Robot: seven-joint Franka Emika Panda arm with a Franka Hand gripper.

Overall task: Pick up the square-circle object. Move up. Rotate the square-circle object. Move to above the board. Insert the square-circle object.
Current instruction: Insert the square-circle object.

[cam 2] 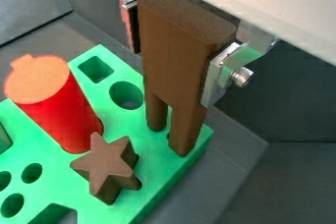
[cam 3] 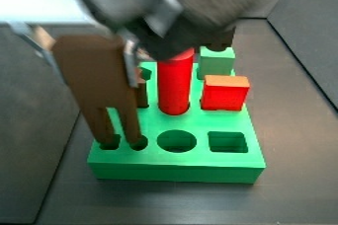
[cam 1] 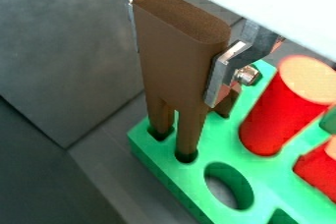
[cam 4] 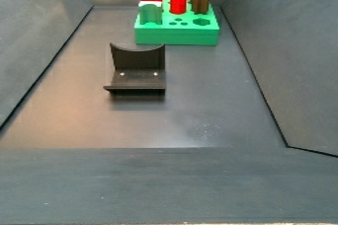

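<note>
Two prongs of the upright brown piece (cam 2: 178, 66) are being held just above holes at the green board's (cam 2: 53, 203) corner, long axis vertical, clasped near its top by the gripper (cam 2: 184, 36) directly above.

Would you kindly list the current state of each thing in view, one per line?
Square-circle object: upright, prongs just above the board's holes, between the gripper's fingers.
Gripper: at the board, shut on the square-circle object.
Board: flat on the floor, some holes filled, round and square holes open.
Red cylinder: standing upright in the board.
Star block: seated in the board.
Red cube: on the board.
Fixture: standing on the floor, unoccupied.
</note>
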